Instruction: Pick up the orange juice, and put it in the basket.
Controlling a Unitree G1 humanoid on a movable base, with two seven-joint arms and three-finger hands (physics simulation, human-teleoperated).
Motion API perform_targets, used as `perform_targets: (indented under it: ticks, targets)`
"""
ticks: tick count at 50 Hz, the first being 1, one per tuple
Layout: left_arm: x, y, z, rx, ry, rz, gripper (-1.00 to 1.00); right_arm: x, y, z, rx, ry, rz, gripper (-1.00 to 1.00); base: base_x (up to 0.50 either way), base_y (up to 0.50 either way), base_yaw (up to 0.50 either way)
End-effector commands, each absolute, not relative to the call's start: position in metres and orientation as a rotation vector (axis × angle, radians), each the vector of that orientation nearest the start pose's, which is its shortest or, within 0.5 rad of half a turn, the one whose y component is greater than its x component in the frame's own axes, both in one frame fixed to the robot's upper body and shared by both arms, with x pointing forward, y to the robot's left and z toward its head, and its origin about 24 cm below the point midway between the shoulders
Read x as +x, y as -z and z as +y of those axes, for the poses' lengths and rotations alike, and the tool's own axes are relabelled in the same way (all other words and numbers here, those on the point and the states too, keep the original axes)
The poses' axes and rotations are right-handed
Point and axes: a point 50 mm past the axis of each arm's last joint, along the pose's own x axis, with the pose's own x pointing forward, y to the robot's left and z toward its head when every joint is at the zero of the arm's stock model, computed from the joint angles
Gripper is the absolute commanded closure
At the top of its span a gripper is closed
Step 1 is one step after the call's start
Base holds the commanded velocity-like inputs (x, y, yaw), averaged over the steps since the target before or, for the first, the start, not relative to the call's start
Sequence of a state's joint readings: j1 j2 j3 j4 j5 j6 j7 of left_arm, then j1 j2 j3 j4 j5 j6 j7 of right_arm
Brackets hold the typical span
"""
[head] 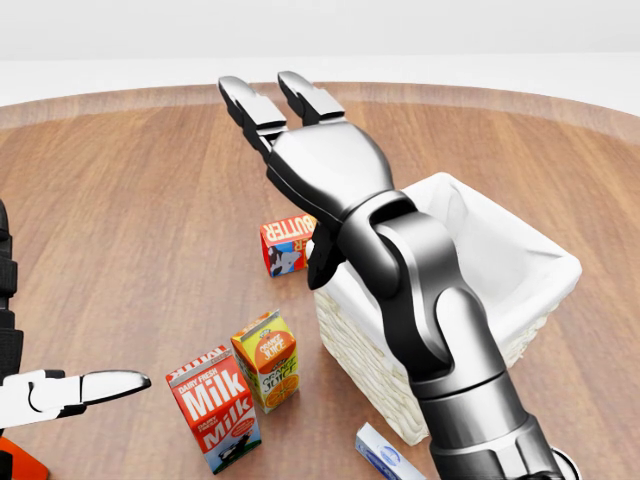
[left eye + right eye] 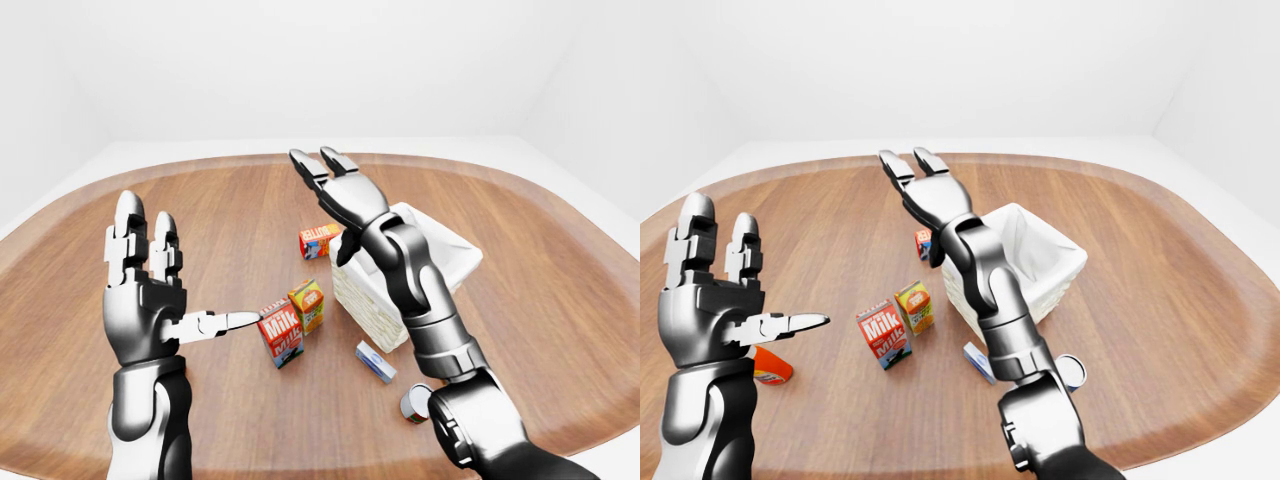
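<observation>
On the table, the orange juice is left standing beside the milk, nothing grabbed yet, both the right hand and left hand held wide open, basket unfilled.

**Setting: bare simulated test room**

Plain white walls and pale floor surround one rounded wooden worktop. Grocery cartons, including a milk carton, sit below the raised right hand, beside a wicker basket.
</observation>
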State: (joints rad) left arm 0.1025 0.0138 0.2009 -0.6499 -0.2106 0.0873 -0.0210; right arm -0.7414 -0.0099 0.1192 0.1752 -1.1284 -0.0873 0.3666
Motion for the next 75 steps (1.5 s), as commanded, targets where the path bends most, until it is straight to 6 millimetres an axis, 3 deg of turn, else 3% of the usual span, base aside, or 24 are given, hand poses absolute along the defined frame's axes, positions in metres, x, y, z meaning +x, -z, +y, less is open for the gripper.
perform_targets:
  ticks: [1, 8, 40, 56, 75]
  targets:
    - [0.204, -0.158, 0.195, -0.109, -0.126, -0.481, -1.00, 0.356, -0.189, -0.041, -1.400, -0.357, -0.428, -1.00, 0.00, 0.00, 0.00]
    - [0.203, -0.158, 0.195, -0.110, -0.127, -0.480, -1.00, 0.363, -0.180, -0.042, -1.437, -0.367, -0.386, -1.00, 0.00, 0.00, 0.00]
    - [0.203, -0.159, 0.195, -0.111, -0.128, -0.485, -1.00, 0.380, -0.152, -0.009, -1.484, -0.384, -0.395, -1.00, 0.00, 0.00, 0.00]
    - [0.203, -0.159, 0.195, -0.111, -0.128, -0.485, -1.00, 0.381, -0.124, -0.006, -1.539, -0.409, -0.359, -1.00, 0.00, 0.00, 0.00]
    - [0.203, -0.159, 0.195, -0.112, -0.128, -0.485, -1.00, 0.379, -0.107, -0.003, -1.564, -0.441, -0.334, -1.00, 0.00, 0.00, 0.00]
